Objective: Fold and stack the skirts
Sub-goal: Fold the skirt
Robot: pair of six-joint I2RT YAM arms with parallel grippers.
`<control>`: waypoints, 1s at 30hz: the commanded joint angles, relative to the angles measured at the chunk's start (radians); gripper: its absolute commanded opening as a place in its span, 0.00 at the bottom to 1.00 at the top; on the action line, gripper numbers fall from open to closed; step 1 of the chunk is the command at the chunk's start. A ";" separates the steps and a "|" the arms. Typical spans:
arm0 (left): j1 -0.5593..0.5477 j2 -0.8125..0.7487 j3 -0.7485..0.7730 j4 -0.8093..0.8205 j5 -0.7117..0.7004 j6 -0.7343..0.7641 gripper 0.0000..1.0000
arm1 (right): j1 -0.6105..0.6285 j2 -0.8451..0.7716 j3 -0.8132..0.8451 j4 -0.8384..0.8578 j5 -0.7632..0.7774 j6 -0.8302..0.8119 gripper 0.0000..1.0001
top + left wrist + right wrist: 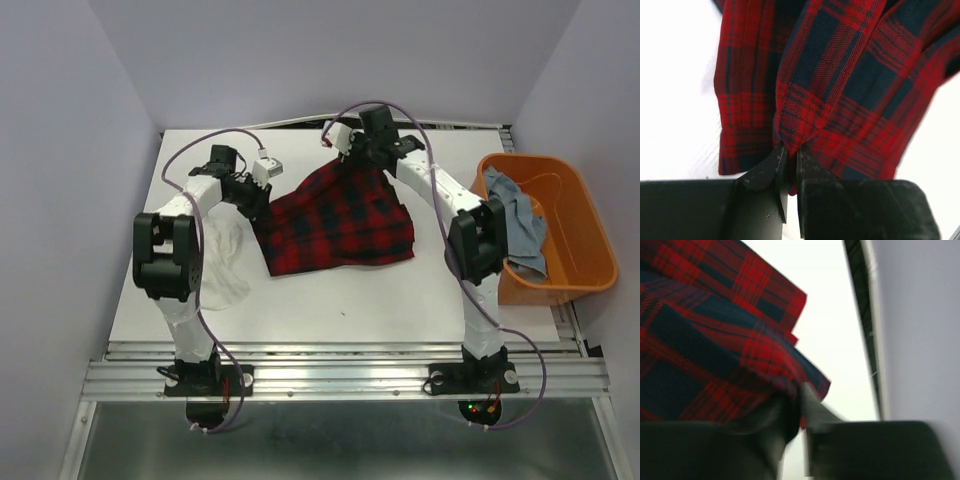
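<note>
1. In the middle of the white table [400, 300], the red-and-black plaid skirt [340, 220] is lying spread out. Both arms are reaching in over it, one from each side.
2. The left gripper [791, 150] is clamping down on the plaid skirt's far-left corner. The wrist view shows its two dark fingers [765, 172] pressed almost together, with a gathered fold of the checked cloth pinched between the tips. The rest of the fabric is fanning out beyond them.
3. Over at the far corner, near the table's back edge, the right gripper [799, 407] is sitting right at the hem of the plaid skirt. Its wrist view is blurred. The cloth is draping over one finger and a sliver of a gap is showing between the tips, so I cannot tell whether it is gripping the fabric or standing loose.
4. Along the left edge of the table, the white skirt [225, 260] is lying in a crumpled heap. It is partly tucked under the left arm and just beside the plaid skirt's left side.
5. Off the right side of the table, the orange tub [590, 230] is holding the light blue denim skirt [520, 220]. The denim is bunched up against the wall nearest the table, well apart from the other two skirts.
</note>
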 commanded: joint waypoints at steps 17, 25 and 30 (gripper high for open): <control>0.018 0.124 0.255 -0.010 -0.124 -0.203 0.54 | -0.010 0.002 0.074 0.113 0.132 0.223 1.00; -0.023 0.066 0.314 -0.080 -0.259 -0.068 0.68 | -0.010 -0.183 0.017 -0.256 -0.079 0.444 1.00; -0.043 0.185 0.426 -0.197 -0.232 -0.002 0.94 | -0.010 -0.221 -0.124 -0.390 -0.268 0.530 0.95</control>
